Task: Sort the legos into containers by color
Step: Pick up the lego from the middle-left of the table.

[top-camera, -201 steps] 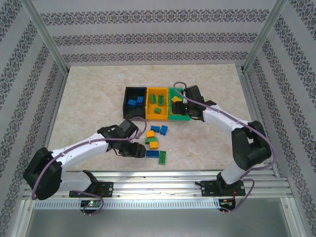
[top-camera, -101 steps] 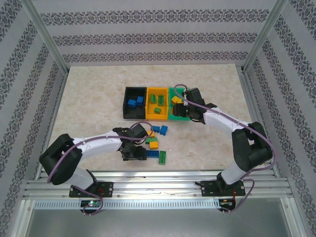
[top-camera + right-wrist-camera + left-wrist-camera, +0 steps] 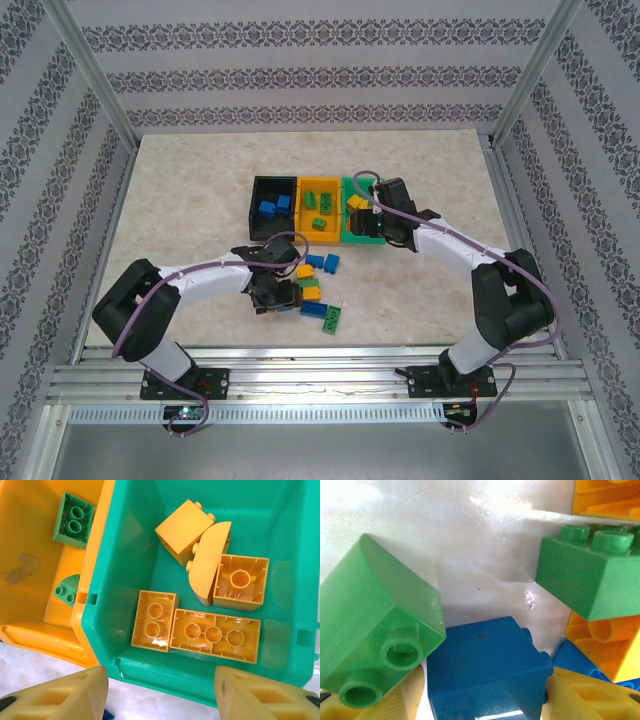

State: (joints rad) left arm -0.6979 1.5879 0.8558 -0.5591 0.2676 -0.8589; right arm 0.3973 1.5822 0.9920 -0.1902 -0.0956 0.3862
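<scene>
Legos (image 3: 312, 292) loose on desk (image 3: 180, 200), others binned | light, rigid, slick plastic; pinch flat sidewalls, not studs | left claw (image 3: 485, 692) straddles blue brick (image 3: 480, 655), clamped or not unclear | right claw (image 3: 160, 690) agape, empty, over green bin (image 3: 280, 535)

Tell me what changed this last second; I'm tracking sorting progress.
The left arm lowered the left gripper among the loose legos, jaws open, nothing gripped. The right gripper stayed over the green bin; a loose blue and a loose green lego shifted slightly.

Beige marbled tabletop (image 3: 180, 200), patterned striped walls (image 3: 320, 80), aluminium frame (image 3: 320, 378).
</scene>
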